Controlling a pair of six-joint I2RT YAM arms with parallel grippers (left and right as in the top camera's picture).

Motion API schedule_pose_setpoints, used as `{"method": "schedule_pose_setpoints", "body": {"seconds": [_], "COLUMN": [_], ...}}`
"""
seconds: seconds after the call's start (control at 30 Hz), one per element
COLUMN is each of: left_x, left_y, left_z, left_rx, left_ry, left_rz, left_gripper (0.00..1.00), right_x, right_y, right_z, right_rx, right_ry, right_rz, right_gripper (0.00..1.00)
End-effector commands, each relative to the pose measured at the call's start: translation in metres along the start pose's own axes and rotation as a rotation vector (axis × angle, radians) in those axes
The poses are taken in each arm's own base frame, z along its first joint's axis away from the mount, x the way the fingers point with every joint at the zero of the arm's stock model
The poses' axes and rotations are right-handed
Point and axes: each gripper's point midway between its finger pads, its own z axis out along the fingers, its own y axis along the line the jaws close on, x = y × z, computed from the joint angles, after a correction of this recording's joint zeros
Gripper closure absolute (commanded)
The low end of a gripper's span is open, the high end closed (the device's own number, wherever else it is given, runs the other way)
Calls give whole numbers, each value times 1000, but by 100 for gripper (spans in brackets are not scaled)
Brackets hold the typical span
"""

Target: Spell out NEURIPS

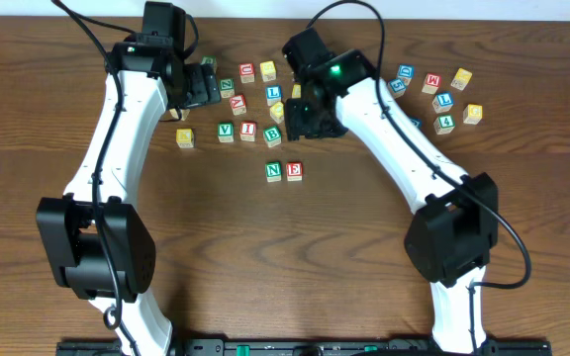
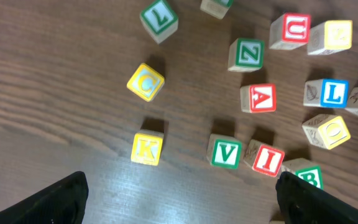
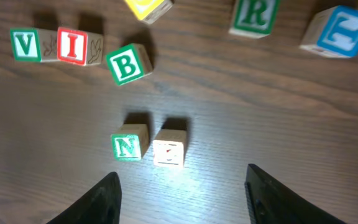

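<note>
Handling: judged light, rigid wood; smooth faces may slip, so pinch two opposite side faces from above.
Set down: N cube (image 1: 273,170) and E cube (image 1: 294,170), side by side, mid-bench (image 1: 364,247), nearer than the scatter.
Count: two of seven letters set. One each of U cube (image 2: 289,29), R cube (image 3: 255,14) and I cube (image 2: 267,159) lies loose, far.
Left tool (image 2: 179,199): wide, empty.
Right tool (image 3: 182,199): parted, empty, over the pair.

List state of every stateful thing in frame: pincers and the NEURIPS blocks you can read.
left pincer, open, empty
right pincer, open, nothing between its fingers
N block, placed as start of word, letter up
E block, placed beside N block
U block, unplaced, letter up
I block, unplaced, beside V block
R block, unplaced, letter up
</note>
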Motion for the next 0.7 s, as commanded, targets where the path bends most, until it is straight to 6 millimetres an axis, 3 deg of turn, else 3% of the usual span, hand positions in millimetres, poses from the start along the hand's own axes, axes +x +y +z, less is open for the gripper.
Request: {"method": "schedule_pose_setpoints", "body": {"seconds": [0.0, 0.23, 0.37, 0.53, 0.67], "left_x": [-18, -62, -86, -109, -122], "left_y": [-6, -34, -54, -88, -102], "left_z": [-11, -54, -69, -60, -32], "left_rx": [16, 129, 151, 174, 164], "left_ry": [-52, -177, -229, -283, -320], "left_rz": [55, 121, 164, 260, 364], "left_gripper": [5, 5, 5, 5, 5], "right_x": [-17, -37, -41, -38, -30], "right_y": [-16, -53, -72, -86, -88], "right_z": [-26, -61, -74, -77, -76], "right_rx": [-14, -15, -8, 7, 17], "right_ry": [-66, -152, -174, -155, -124], "right_rz": [1, 59, 96, 126, 129], "right_gripper": [40, 36, 34, 33, 33]}}
